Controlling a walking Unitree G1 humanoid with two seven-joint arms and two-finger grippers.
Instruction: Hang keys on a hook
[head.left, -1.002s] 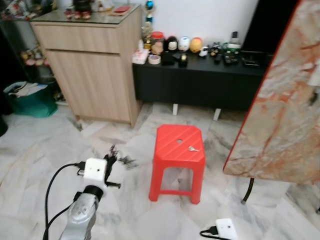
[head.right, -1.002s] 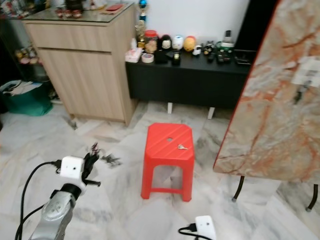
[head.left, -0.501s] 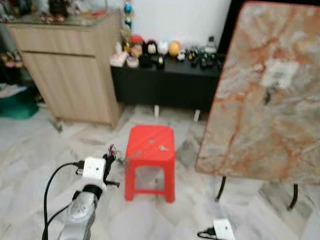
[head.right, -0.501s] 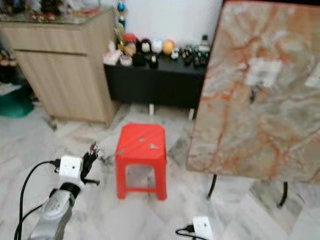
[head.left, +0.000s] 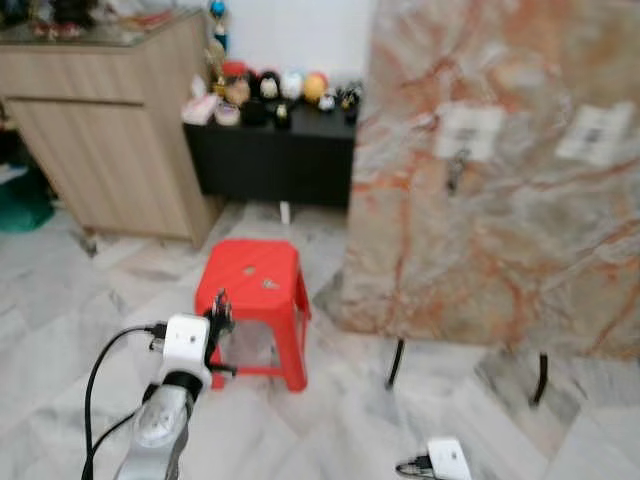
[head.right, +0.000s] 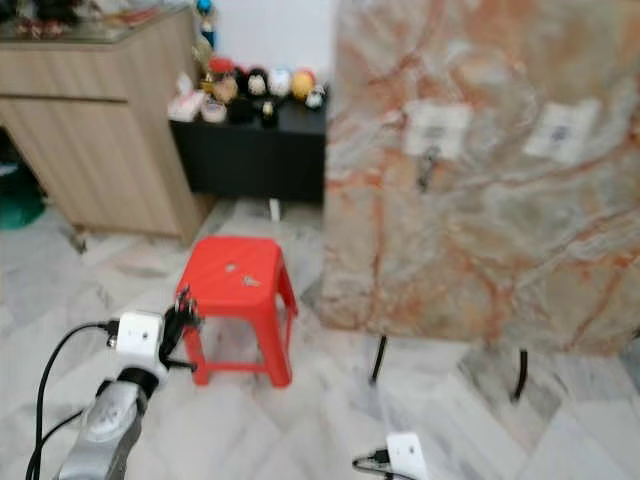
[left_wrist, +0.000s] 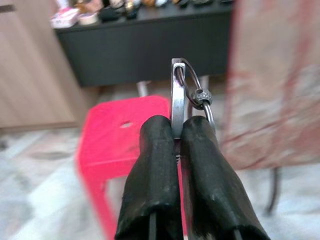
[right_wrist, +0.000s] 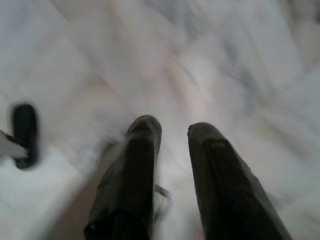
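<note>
From the left wrist camera I see the left gripper (left_wrist: 177, 132) with its two black fingers pressed together on the keys (left_wrist: 179, 95): a flat metal key blade stands up from between the pads, with a wire ring and a small bead looped just above the fingertips. In the head views that gripper (head.left: 218, 318) is raised in front of me at lower left, just beside the near corner of the red stool (head.left: 253, 290), with the keys a dark clump at its tip.

The right gripper (right_wrist: 172, 131) hangs low over the pale marble floor (right_wrist: 200, 60); its fingers stand apart with a clear gap and nothing between them.

Ahead on the right leans a big marble slab (head.left: 500, 180), with a dark bunch of keys hanging from a hook (head.left: 456, 170) on a pale pad on its face, well apart from the keys in the left gripper. The hook is too blurred for me to make out its shape. The slab's right side is cut off by the edge of the view. A small object on the stool top (head.left: 268, 284) is too small to identify. Behind are a wooden cabinet (head.left: 110, 130) and a black sideboard (head.left: 270, 160) carrying blurred figurines.
</note>
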